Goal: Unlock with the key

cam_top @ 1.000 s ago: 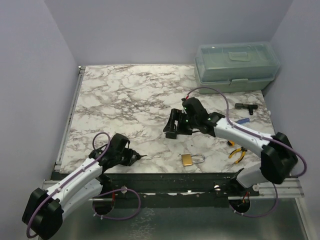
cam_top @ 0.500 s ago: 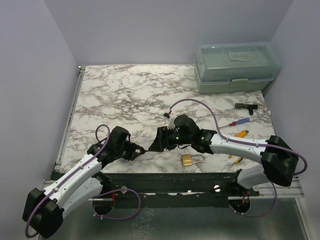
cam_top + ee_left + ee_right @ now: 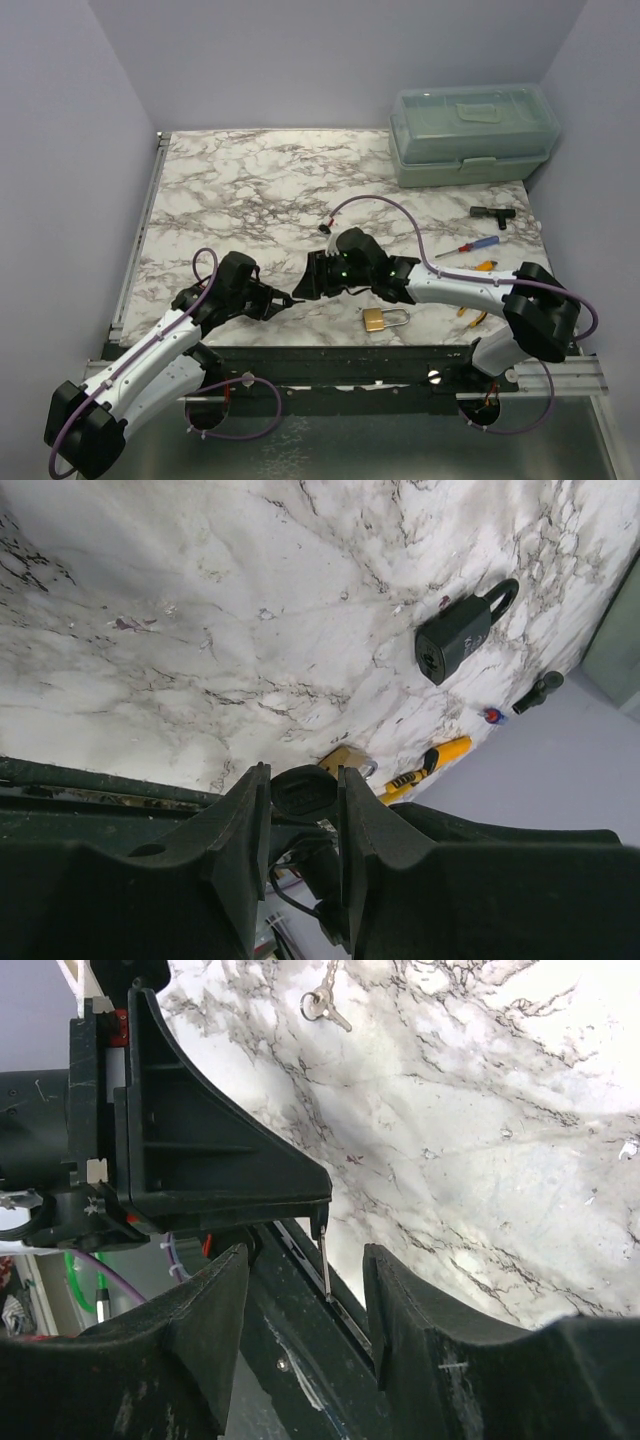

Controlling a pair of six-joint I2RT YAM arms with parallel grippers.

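Note:
My left gripper (image 3: 303, 775) is shut on the black head of a key (image 3: 303, 792). The key's thin metal blade (image 3: 325, 1260) sticks out past the left gripper's (image 3: 318, 1210) tip. My right gripper (image 3: 305, 1260) is open, one finger on each side of that blade without touching it. Both grippers meet near the table's front edge, left (image 3: 285, 300) and right (image 3: 306, 284). A black padlock (image 3: 462, 635) lies on the marble further off. It does not show from above. A brass padlock (image 3: 382, 319) lies by the front edge.
A small silver key on a ring (image 3: 322, 1002) lies behind the grippers. Yellow pliers (image 3: 472, 310), a screwdriver (image 3: 470, 247) and a black T-shaped tool (image 3: 491, 214) lie at the right. A green toolbox (image 3: 472, 133) stands at the back right. The table's dark front rail (image 3: 300, 1360) is right below the grippers.
My right arm has swung left and forward, up to the left gripper, and its jaws have narrowed around the key blade. The left gripper has edged slightly right, still gripping the key.

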